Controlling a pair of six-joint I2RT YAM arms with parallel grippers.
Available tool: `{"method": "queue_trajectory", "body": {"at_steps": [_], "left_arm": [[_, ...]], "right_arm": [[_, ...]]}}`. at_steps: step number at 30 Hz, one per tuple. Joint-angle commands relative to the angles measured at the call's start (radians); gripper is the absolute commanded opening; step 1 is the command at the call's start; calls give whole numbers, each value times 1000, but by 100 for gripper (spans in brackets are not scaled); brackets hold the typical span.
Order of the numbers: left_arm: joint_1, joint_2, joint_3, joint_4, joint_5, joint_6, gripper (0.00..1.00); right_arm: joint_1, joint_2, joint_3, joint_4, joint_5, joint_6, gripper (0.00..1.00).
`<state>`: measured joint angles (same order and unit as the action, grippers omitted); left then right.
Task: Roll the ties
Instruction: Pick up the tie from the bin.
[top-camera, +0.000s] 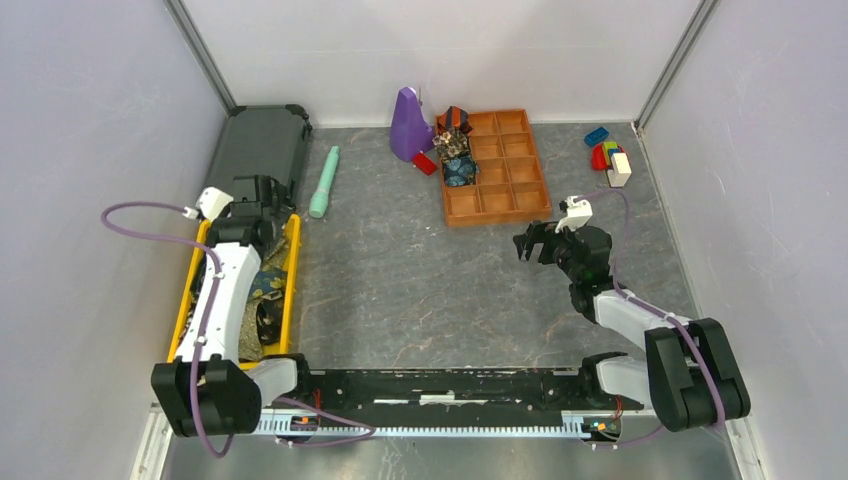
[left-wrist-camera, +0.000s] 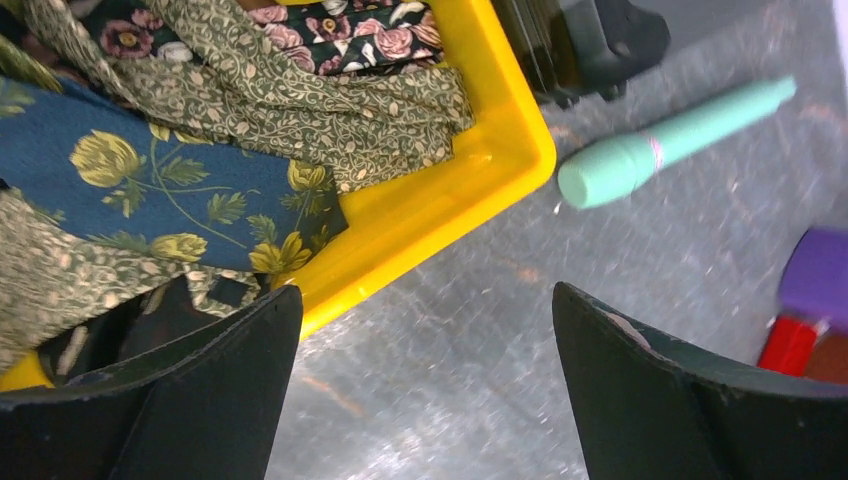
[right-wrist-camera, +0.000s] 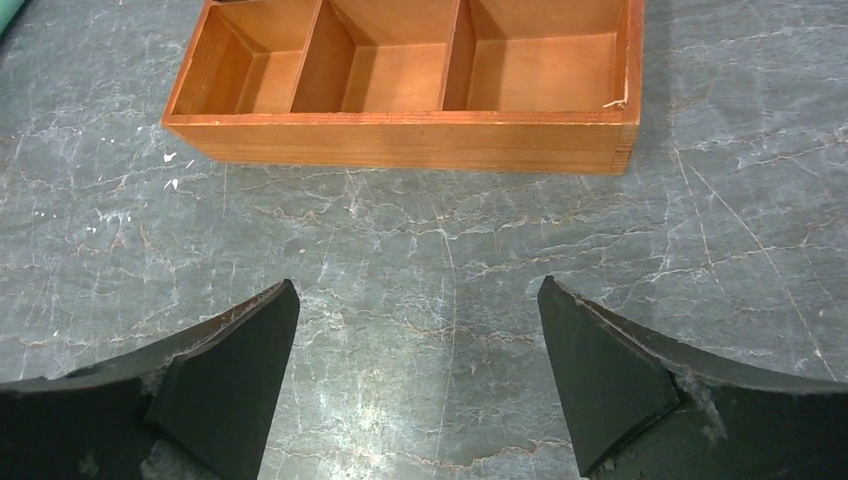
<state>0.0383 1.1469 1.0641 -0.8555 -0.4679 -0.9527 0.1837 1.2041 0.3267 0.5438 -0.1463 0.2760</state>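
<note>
Yellow bin (left-wrist-camera: 470, 190) of ties (left-wrist-camera: 160, 180); three coils (top-camera: 458, 146) in tray (top-camera: 497, 205); left hand (left-wrist-camera: 425, 300), right hand (right-wrist-camera: 418, 295) wide open, empty.

Built as two arms, left arm (top-camera: 225, 290) and right arm (top-camera: 640, 318), with smooth white link shells between chunky black joint housings. Trails a thin purple cable (top-camera: 140, 213) on each side, from a bulky black base (top-camera: 205, 395) up to the wrist. Carries a small white block (top-camera: 576, 211) at each wrist. Ends in the left gripper (left-wrist-camera: 425, 295) and right gripper (right-wrist-camera: 418, 290), with matte black wedge-shaped fingers (right-wrist-camera: 225, 385), scuffed pale along the edges. Joined by a scratched black bar (top-camera: 440, 385) at the near edge of the table (top-camera: 400, 290).
</note>
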Motion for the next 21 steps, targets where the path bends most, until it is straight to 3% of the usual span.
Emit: {"method": "queue_trajectory", "body": {"at_steps": [1, 12, 21], "left_arm": [[55, 2, -88, 162, 23, -266, 100], [265, 110, -309, 497, 273, -441, 95], [293, 234, -394, 738, 324, -567, 92]], "right_arm": [[-11, 13, 43, 50, -61, 7, 97], [-39, 42, 46, 74, -125, 23, 95], [-72, 121, 85, 77, -209, 41, 92]]}}
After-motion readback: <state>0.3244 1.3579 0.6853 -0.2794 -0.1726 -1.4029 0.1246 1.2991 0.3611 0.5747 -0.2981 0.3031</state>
